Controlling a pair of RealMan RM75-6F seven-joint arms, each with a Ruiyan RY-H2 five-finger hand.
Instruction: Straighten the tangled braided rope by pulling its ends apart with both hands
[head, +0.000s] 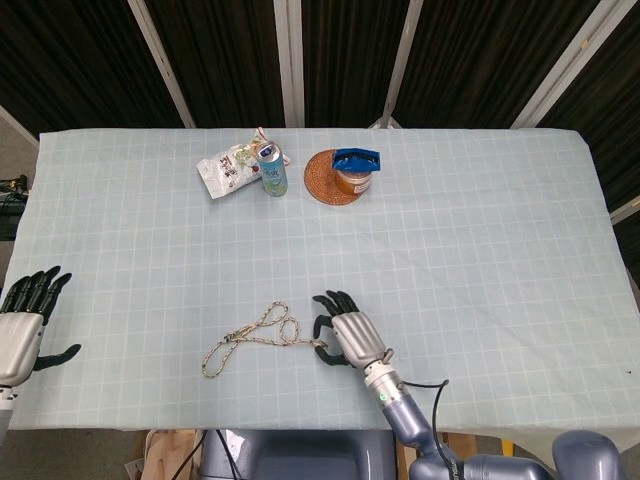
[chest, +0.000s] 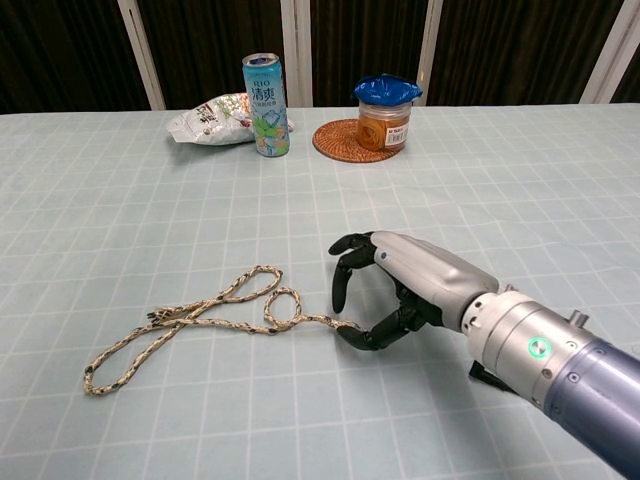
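Note:
The braided rope (head: 262, 340) lies tangled in loops near the table's front edge, left of centre; the chest view shows the rope (chest: 200, 313) with two loops and a long bight trailing left. Its frayed right end (chest: 345, 324) lies under my right hand (chest: 400, 285). That hand's fingers curl down over the end with the thumb touching it from the front, and a gap remains between thumb and fingers. In the head view my right hand (head: 345, 332) sits just right of the rope. My left hand (head: 22, 325) hangs open at the table's left edge, far from the rope.
At the back of the table (head: 480, 250) stand a drink can (head: 271, 170), a snack bag (head: 228, 170) and a blue-lidded jar (head: 352, 172) on a round woven coaster (head: 322, 188). All are well away from the rope.

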